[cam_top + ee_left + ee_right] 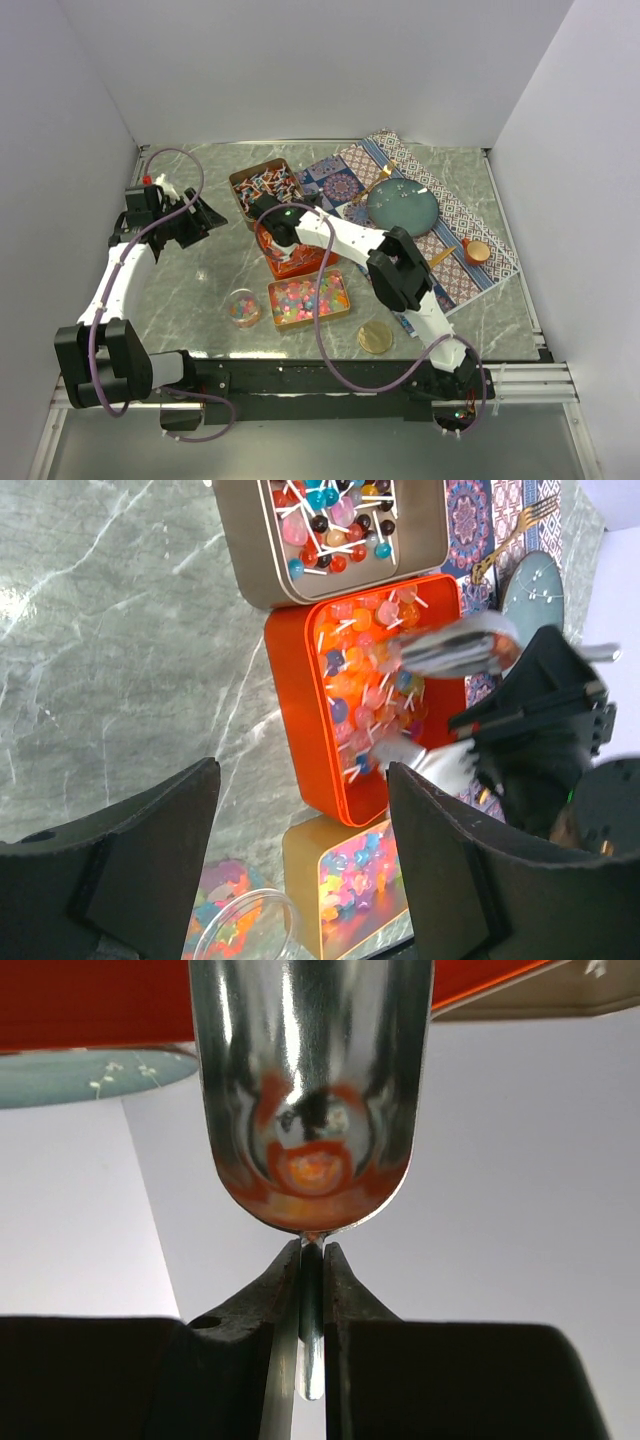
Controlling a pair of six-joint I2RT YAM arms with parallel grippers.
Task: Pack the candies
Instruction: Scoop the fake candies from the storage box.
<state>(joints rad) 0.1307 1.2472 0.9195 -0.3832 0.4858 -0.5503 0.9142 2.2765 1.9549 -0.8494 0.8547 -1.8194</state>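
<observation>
Three rectangular tins: a brown tin (pixel 238 550), an orange tin (pixel 295 720) and a gold tin (pixel 300 870). There is one each of clear round jar (pixel 243 307), round gold lid (pixel 376 337), teal plate (pixel 402 207), gold fork (pixel 512 532), small copper cup (pixel 477 251), patterned mat (pixel 460 225) and metal scoop (pixel 310 1090). The candies (pixel 305 298) in the tins and jar are too many to count.

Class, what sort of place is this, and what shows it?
Likely a robotics lab test cell: white panels enclose a marble-look table, robot arms are mounted at its edge, candies staged in tins.

Grey marble table (pixel 200 290) under tins (pixel 311 320), jar (pixel 231 301), lid (pixel 376 337), placemat (pixel 462 215)
</observation>
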